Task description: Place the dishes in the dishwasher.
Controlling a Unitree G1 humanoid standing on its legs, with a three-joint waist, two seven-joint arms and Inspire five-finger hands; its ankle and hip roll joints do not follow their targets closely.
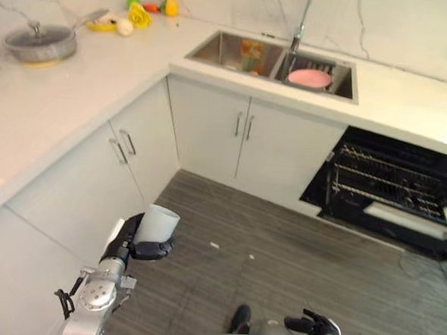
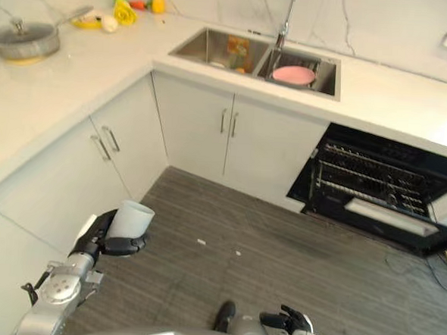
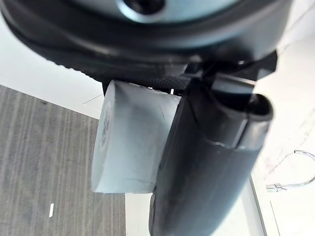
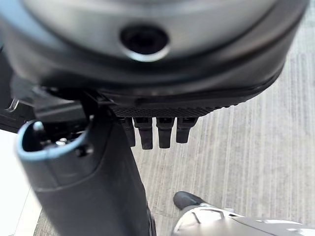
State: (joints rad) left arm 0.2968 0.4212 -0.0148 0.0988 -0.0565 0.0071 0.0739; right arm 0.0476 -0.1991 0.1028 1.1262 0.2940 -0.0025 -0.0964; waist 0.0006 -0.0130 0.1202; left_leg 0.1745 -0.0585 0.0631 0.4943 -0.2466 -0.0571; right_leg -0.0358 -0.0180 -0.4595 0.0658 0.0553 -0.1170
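My left hand [image 1: 144, 246] holds a white cup [image 1: 158, 224] upright over the floor, in front of the corner cabinets; fingers and thumb [image 3: 206, 162] curl round the cup [image 3: 130, 140]. The dishwasher [image 1: 393, 189] stands open at the right under the counter, with wire racks inside and its door lowered. A pink plate [image 1: 309, 78] lies in the right basin of the sink [image 1: 215, 57]. My right hand [image 1: 312, 325] hangs beside my body, holding nothing, its fingers [image 4: 157, 132] hanging relaxed.
White base cabinets [image 1: 134, 147] run along the left and back. On the counter sit a lidded pan [image 1: 40, 44] and toy fruit [image 1: 138, 12] in the far corner. A tap [image 1: 300, 24] rises behind the sink. The grey floor [image 1: 279, 254] lies between me and the dishwasher.
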